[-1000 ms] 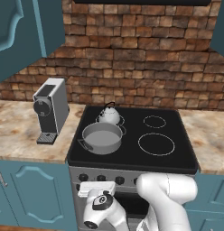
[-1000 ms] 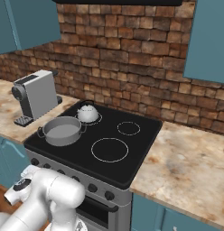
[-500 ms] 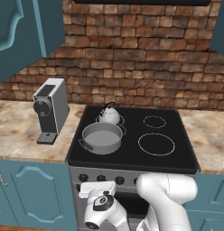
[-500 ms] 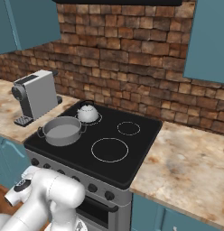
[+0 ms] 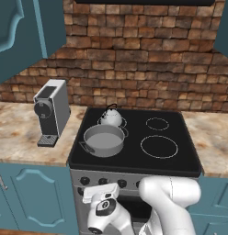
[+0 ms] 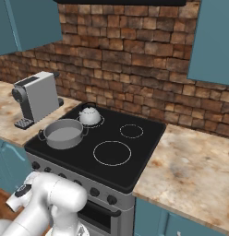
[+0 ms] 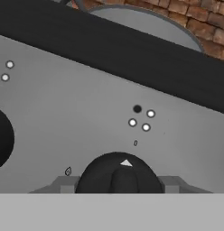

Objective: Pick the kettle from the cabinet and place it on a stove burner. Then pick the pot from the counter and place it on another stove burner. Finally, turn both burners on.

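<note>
Hand view looks straight at the stove's grey front panel, where a black knob (image 7: 120,176) with a white pointer sits between the fingers; whether the fingers are closed on it cannot be told. A second knob (image 7: 2,137) shows at the left edge. Above the panel's black rim rises the grey wall of the pot (image 7: 145,25). In the left base view, the pot (image 5: 104,140) sits on the cooktop's (image 5: 180,160) front left burner, near the front left corner. The kettle (image 5: 111,116) stands just behind it on the back left burner. On the bench (image 5: 14,137) left of the stove stands a grey coffee machine (image 5: 51,111).
</note>
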